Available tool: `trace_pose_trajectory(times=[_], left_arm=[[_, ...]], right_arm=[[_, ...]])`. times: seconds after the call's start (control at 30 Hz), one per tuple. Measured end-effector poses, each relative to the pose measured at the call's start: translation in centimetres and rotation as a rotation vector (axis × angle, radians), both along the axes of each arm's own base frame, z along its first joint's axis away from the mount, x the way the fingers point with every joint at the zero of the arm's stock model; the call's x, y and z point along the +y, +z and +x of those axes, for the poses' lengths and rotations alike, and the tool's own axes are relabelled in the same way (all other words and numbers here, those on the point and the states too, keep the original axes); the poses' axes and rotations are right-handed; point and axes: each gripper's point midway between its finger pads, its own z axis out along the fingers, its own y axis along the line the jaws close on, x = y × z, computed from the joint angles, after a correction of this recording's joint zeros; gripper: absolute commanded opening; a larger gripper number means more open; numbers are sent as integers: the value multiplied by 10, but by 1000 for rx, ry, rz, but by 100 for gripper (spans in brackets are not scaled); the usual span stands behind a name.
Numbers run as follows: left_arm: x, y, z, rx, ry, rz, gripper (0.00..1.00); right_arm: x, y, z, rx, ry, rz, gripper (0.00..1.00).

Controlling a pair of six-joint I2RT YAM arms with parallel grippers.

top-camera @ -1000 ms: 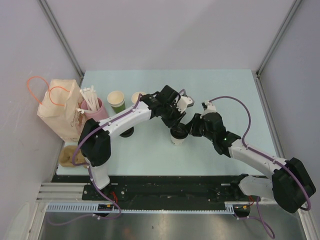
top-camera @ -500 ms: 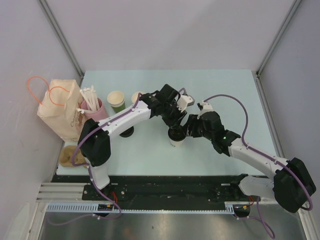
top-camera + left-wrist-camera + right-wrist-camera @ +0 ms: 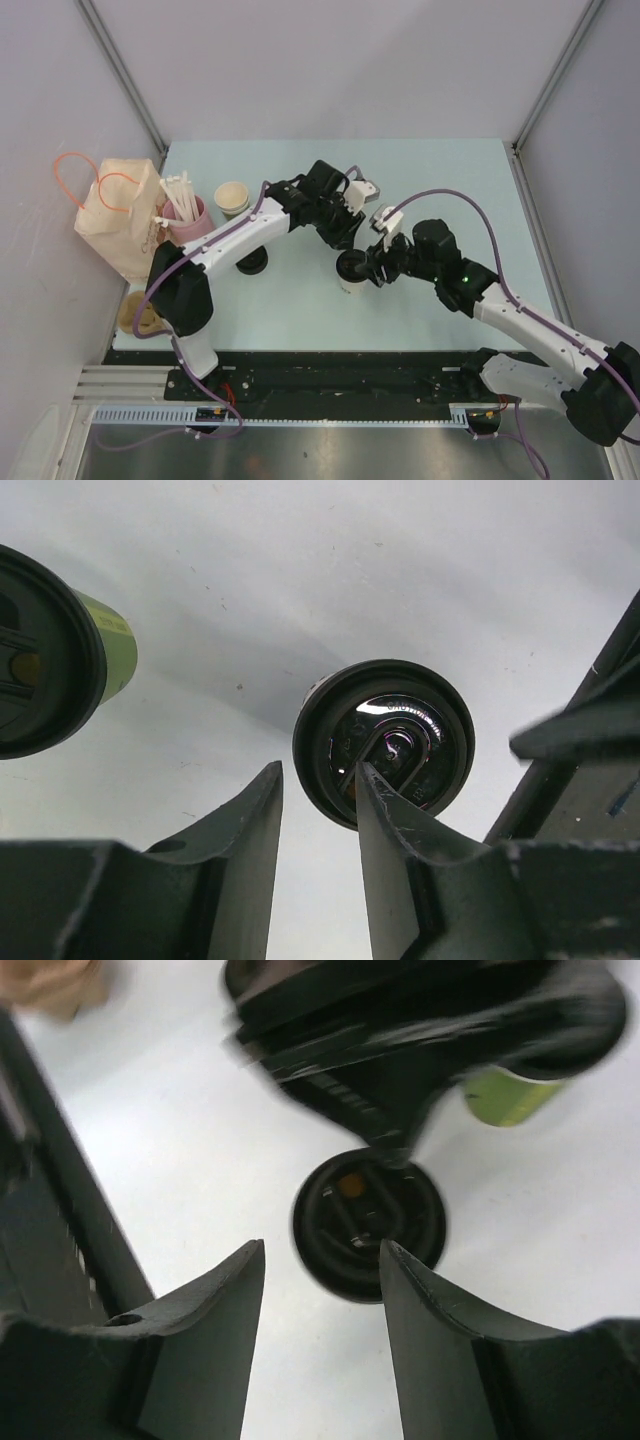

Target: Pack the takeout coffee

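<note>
A white-sided cup with a black lid stands on the table between my two grippers. Its lid fills the middle of the left wrist view. My left gripper hangs just above and behind it, open and holding nothing. In the right wrist view the same lidded cup stands just ahead of my right gripper, which is open and apart from it. A green-sided cup with a black lid stands behind the white-sided cup, under the left gripper.
An uncovered green cup stands at the back left, beside the pink cup of white straws. The beige bag with orange handles stands at the table's left edge. A brown cup tray lies at the near left corner.
My right gripper has opened and lifted off the lidded cup. The left gripper has barely moved above that cup.
</note>
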Motion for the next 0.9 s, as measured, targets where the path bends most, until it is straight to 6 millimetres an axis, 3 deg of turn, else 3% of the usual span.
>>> trace_pose_trajectory(times=[0.13,0.23,0.33,0.47,0.67,0.9], left_arm=[[1,-1,-3,12,-5,-5,39],[1,-2,-4,23,0,-5,38],[2,-6,-7,47,18,-4,37],[7,-15,-12,97,71,7,29],[23,-20,-24,184,213,-7,30],[33,-15,-40,233,312,-63,36]], right_arm=[[12,-10,-28,-92,241,-101,50],[9,-8,-23,-102,252,-90,46],[2,-9,-12,-14,151,-42,39],[1,-15,-7,179,-43,57,39],[9,-10,-11,335,-316,203,35],[-5,-19,9,397,-533,265,38]])
